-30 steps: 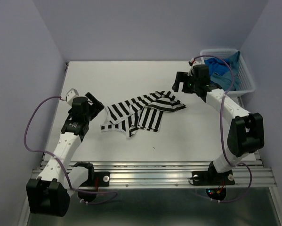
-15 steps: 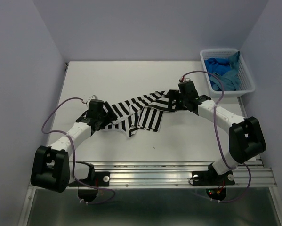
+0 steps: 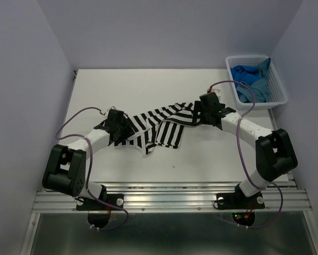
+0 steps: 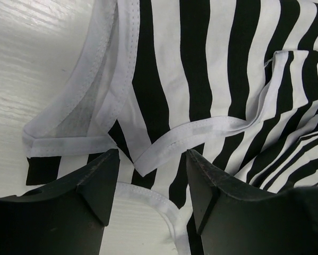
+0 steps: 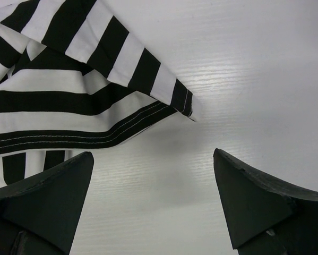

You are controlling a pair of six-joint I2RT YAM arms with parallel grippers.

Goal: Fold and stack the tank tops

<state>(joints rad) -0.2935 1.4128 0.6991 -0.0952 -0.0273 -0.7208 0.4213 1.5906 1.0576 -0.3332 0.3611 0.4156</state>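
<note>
Overhead, the striped tank top (image 3: 161, 127) lies crumpled across the middle of the table (image 3: 148, 87). It is well inside every table edge, with bare surface behind it and in front of it. The left gripper (image 3: 126, 130) sits low at its left end, and the right gripper (image 3: 197, 116) at its right end. The teal tank top (image 3: 265, 67) and the royal blue tank top (image 3: 249, 79) are heaped in the white basket (image 3: 270, 104) at the far right corner, close beside the right arm.

From the left wrist, the two dark fingers (image 4: 89, 186) stand partly spread, straddling a folded white hem (image 4: 164, 146). Stripes fill the space ahead, with bare table to the left.

From the right wrist, the fingers are spread wide over bare table. The garment's stitched corner lies just ahead of them, untouched.
</note>
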